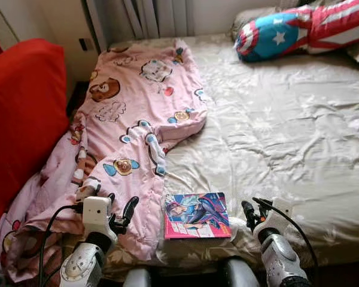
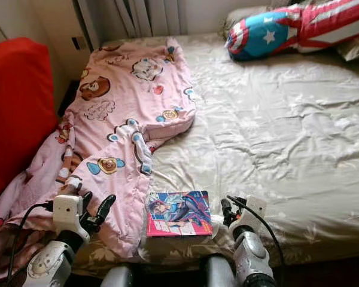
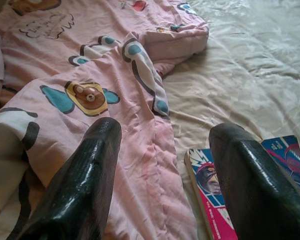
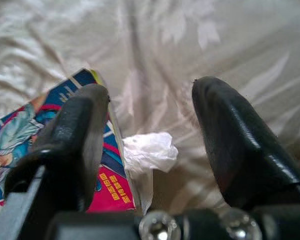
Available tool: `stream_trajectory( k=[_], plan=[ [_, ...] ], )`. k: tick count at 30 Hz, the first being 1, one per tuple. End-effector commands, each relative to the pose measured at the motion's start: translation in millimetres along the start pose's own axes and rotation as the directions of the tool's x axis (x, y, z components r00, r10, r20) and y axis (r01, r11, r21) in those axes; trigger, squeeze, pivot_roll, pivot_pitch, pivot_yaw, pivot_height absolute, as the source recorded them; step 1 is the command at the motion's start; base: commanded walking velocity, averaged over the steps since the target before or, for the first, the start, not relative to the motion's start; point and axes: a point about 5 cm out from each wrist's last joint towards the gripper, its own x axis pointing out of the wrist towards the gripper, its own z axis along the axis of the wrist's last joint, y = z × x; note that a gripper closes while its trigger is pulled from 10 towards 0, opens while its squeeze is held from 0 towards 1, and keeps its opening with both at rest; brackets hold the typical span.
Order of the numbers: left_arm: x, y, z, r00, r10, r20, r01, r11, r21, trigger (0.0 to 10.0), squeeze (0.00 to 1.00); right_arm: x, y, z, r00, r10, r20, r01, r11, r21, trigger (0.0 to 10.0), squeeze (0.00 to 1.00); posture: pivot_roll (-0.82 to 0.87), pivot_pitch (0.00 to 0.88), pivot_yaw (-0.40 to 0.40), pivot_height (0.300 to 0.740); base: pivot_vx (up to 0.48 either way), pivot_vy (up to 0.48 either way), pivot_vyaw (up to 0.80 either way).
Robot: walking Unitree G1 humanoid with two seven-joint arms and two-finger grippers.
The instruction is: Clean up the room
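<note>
A pink cartoon-print blanket lies rumpled over the left half of the bed and hangs off its near left corner. A colourful comic book lies flat at the bed's near edge, with a crumpled white paper wad touching its right side. My left gripper hovers open over the blanket's near edge, left of the book. My right gripper is open just right of the book, its fingers straddling the paper wad from slightly above. Both wrist views show nothing held.
The beige sheet covers the right half of the bed. A blue, red and white star pillow lies at the far right. A red armchair stands close against the bed's left side. Curtains hang behind the bed.
</note>
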Motion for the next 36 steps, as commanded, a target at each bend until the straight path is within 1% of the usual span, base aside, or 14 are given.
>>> stream_trajectory(
  k=[1, 4, 5, 6, 7, 10, 14, 19, 22, 29, 36],
  plan=[
    [-4.9, 2.0, -2, 1.000, 0.001, -0.027, -0.001, 1.000, -0.008, 10.0, 0.00, -1.2, -1.5, -8, 0.999, -0.023, -0.044, 0.024, 0.999, 0.023, 10.0, 1.00, 0.08, 0.233, 0.067, 0.641, 0.000, 0.000, 0.00],
    [-8.1, 2.5, 1, 1.000, 0.002, -0.031, -0.002, 1.000, -0.003, 10.0, 0.00, 0.2, -0.2, -7, 0.998, -0.031, -0.055, 0.032, 0.999, 0.018, 10.0, 1.00, 0.10, 0.249, 0.072, 0.641, 0.000, 0.000, 0.00],
    [-10.9, 3.0, 1, 0.999, -0.001, -0.035, 0.001, 1.000, 0.001, 10.0, 0.00, 0.7, -0.1, -7, 0.998, -0.036, -0.058, 0.037, 0.999, 0.018, 10.0, 0.06, 0.10, 0.255, 0.074, 0.641, 0.000, 0.000, 0.00],
    [-10.9, 3.0, 1, 0.999, -0.001, -0.035, 0.001, 1.000, 0.001, 10.0, 0.00, 0.7, -0.1, -7, 0.998, -0.036, -0.058, 0.037, 0.999, 0.018, 10.0, 0.06, 0.10, 0.255, 0.074, 0.641, 0.000, 0.000, 0.00],
    [-15.0, 3.8, 1, 0.999, -0.002, -0.043, 0.002, 1.000, 0.005, 10.0, 0.00, 1.1, -0.3, -6, 0.997, -0.041, -0.060, 0.043, 0.999, 0.025, 10.0, 0.00, 0.11, 0.260, 0.075, 0.641, 0.000, 0.000, 0.00],
    [-21.7, 5.7, 1, 0.998, 0.003, -0.059, -0.002, 1.000, 0.009, 10.0, 0.00, 1.6, -0.5, -6, 0.997, -0.042, -0.067, 0.045, 0.998, 0.039, 10.0, 0.00, 0.12, 0.268, 0.076, 0.641, 0.000, 0.000, 0.00],
    [-31.8, 8.4, 0, 0.996, 0.016, -0.084, -0.015, 1.000, 0.013, 10.0, 0.00, 0.9, -2.9, -8, 0.995, -0.056, -0.083, 0.059, 0.998, 0.028, 10.0, 0.00, 0.13, 0.286, 0.080, 0.641, 0.000, 0.000, 0.00],
    [-36.8, 7.7, 1, 0.996, 0.016, -0.093, -0.014, 1.000, 0.014, 10.0, 0.00, 1.4, -4.5, -6, 0.995, -0.061, -0.082, 0.065, 0.997, 0.045, 10.0, 0.00, 0.14, 0.294, 0.082, 0.641, 0.000, 0.000, 0.00],
    [-39.6, 7.0, 3, 0.995, 0.016, -0.098, -0.014, 1.000, 0.015, 10.0, 0.00, 2.8, -1.0, -5, 0.996, -0.033, -0.083, 0.038, 0.997, 0.066, 10.0, 0.00, 0.15, 0.303, 0.084, 0.641, 0.000, 0.000, 0.00],
    [-46.7, 5.9, 5, 0.994, 0.015, -0.111, -0.013, 1.000, 0.019, 10.0, 0.00, 5.0, 1.5, 0, 0.997, -0.031, -0.075, 0.035, 0.998, 0.059, 10.0, 0.00, 0.17, 0.321, 0.088, 0.641, 0.000, 0.000, 0.00],
    [-54.0, 5.0, 6, 0.992, 0.017, -0.126, -0.014, 1.000, 0.023, 10.0, 0.00, 5.3, 5.6, -3, 0.995, -0.007, -0.098, 0.013, 0.998, 0.060, 10.0, 0.00, 0.19, 0.344, 0.090, 0.641, 0.000, 0.000, 0.00]
  ],
)
